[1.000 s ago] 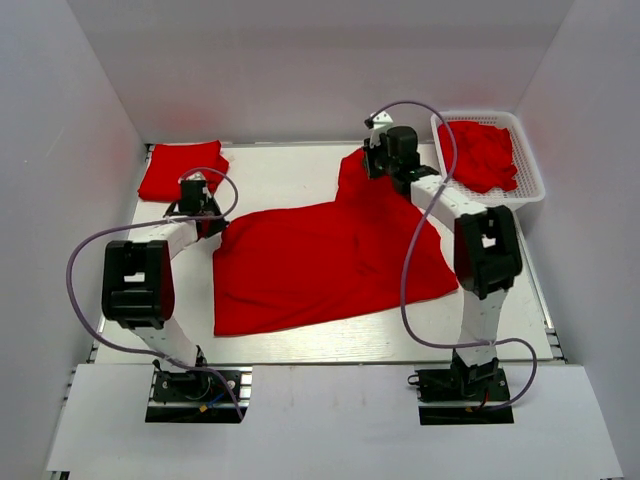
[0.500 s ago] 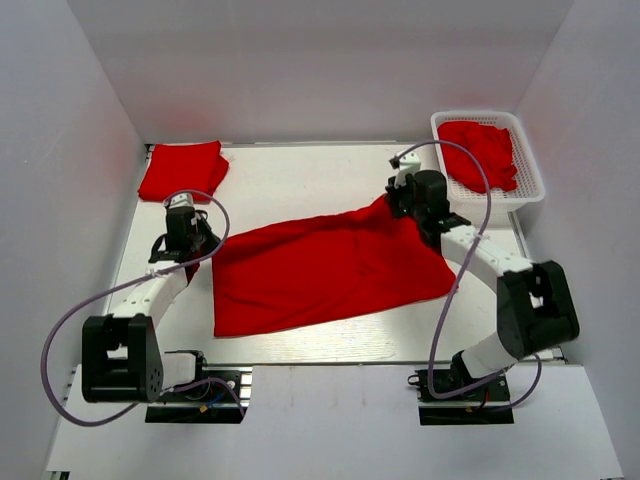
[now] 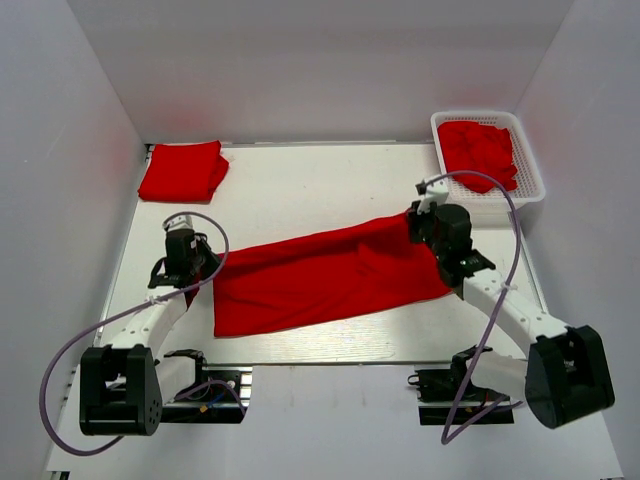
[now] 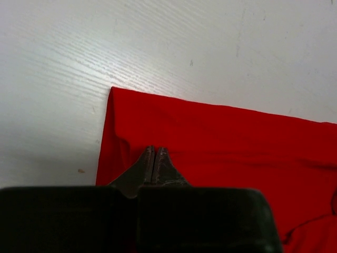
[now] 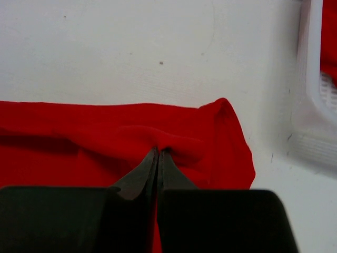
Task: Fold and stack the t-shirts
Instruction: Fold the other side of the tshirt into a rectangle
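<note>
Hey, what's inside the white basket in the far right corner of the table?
The white mesh basket holds crumpled red t-shirts in a heap. The heap covers most of its floor, so their number and anything beneath cannot be seen.

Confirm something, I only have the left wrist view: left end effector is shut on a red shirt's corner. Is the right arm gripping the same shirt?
Observer: Yes. The right end effector is shut on the spread shirt at its far right corner.
Operator: Anything folded?
Observer: A folded red pile lies at the far left, apart from the spread shirt.
Operator: More waiting?
Observer: A white basket at the far right holds crumpled red shirts.
</note>
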